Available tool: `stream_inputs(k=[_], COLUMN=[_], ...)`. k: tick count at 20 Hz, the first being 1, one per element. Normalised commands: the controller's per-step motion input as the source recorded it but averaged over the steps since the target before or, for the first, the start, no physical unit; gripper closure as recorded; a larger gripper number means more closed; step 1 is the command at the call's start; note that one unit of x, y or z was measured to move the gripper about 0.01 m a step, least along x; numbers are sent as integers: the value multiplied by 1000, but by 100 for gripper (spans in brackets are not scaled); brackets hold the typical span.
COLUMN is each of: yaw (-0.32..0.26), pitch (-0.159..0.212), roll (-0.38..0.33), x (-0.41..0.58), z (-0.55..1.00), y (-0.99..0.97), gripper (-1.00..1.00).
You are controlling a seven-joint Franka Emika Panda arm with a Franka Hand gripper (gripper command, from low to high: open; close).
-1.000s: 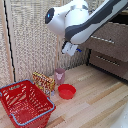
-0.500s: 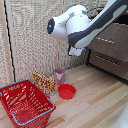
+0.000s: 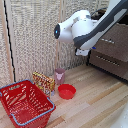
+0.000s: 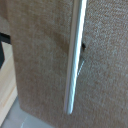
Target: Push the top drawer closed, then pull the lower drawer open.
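Exterior view, arm (image 3: 87,30) hiding top drawer (image 3: 116,46), lower drawer (image 3: 111,63) cropped, jaws' state unclear

two wide dark-brown fronts stacked at the exterior view's right, each with a slim horizontal silver bar handle: top drawer (image 3: 114,44) partly hidden behind the arm, lower drawer (image 3: 108,64) directly beneath, near the floor.

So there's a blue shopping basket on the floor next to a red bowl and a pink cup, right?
Not quite: the basket is red, not blue, as the exterior view shows. It does sit on the floor near the red bowl and the pink cup.
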Motion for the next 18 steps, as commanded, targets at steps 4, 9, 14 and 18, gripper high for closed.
stream_inputs(k=[4, 9, 14, 18], yaw=[36, 37, 1, 0], pitch=[0, 0, 0, 0], roll=[-82, -42, 0, 0], x=[0, 0, 0, 18], z=[160, 102, 115, 175], y=[-409, -298, -74, -65], gripper=[-100, 100, 100, 100])
